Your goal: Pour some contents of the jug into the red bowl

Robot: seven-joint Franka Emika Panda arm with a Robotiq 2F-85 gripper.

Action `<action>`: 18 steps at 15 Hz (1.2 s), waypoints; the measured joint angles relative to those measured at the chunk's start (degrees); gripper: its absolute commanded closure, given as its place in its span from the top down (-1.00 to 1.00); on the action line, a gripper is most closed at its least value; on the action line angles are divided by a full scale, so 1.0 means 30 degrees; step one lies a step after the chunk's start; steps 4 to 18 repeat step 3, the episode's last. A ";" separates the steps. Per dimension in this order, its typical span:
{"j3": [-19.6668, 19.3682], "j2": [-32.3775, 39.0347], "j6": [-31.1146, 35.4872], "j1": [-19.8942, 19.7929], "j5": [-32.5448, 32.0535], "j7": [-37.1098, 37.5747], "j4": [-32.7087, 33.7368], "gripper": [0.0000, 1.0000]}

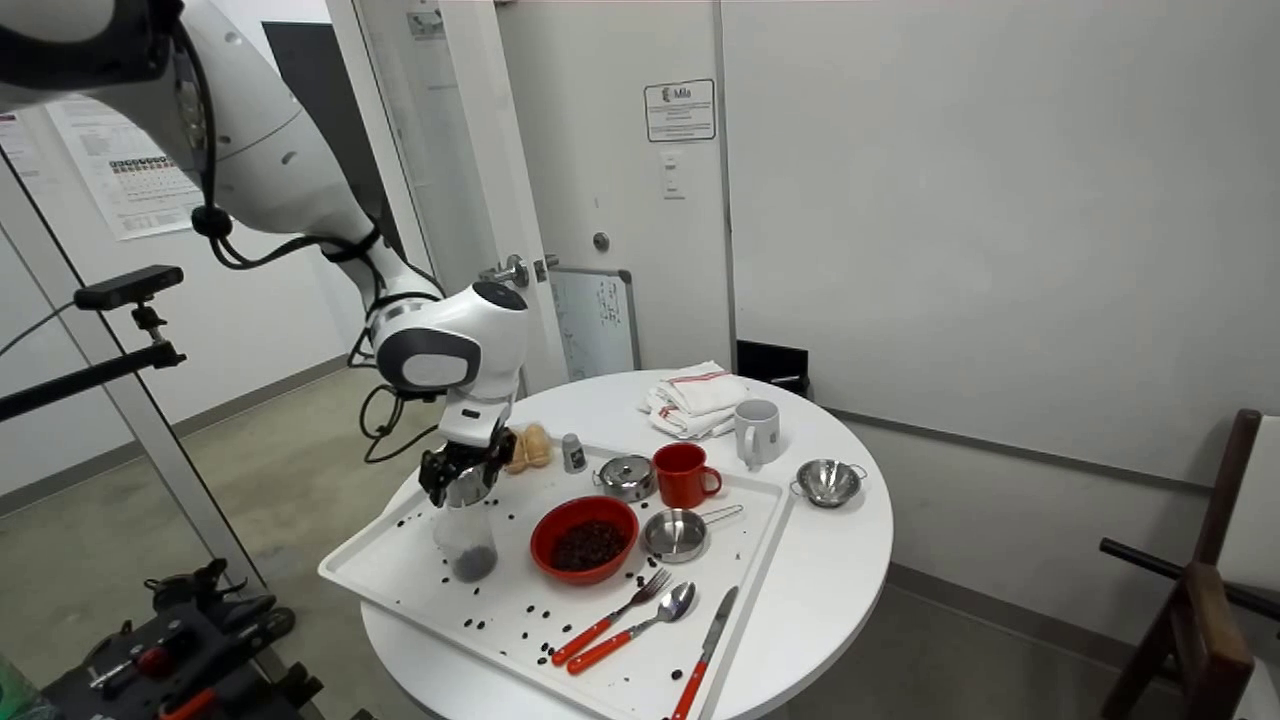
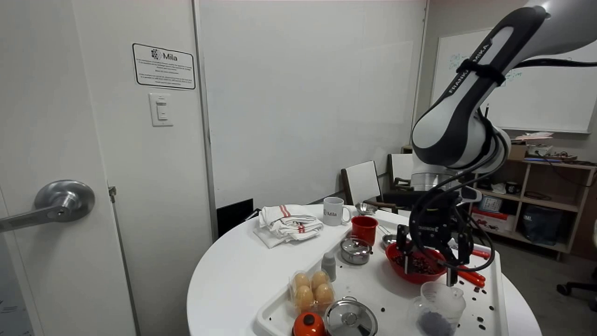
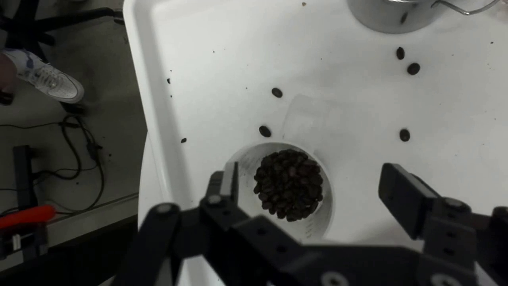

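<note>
Gripper [image 2: 428, 276]: released, spread wide, nothing grasped
Jug [image 2: 439, 305]: upright on the tray [image 3: 141, 59] below the gripper, dark beans [image 3: 289, 184] in its bottom
Red bowl [image 1: 585, 577]: off to one side of the gripper, near the jug, bearing a pile of beans [image 1: 588, 546]
Stray beans [image 3: 404, 135]: loose on the tray around the spot below the gripper
Pour: probably done, since jug and bowl both hold beans, though the beans' source cannot be told; only backing away seems left
</note>
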 measured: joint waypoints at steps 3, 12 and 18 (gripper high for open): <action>0.0193 -0.0135 -0.0024 -0.0361 0.0254 0.0000 0.0014 1.00; 0.0193 -0.0135 -0.0024 -0.0361 0.0254 0.0000 0.0014 1.00; 0.0193 -0.0135 -0.0024 -0.0361 0.0254 0.0000 0.0014 1.00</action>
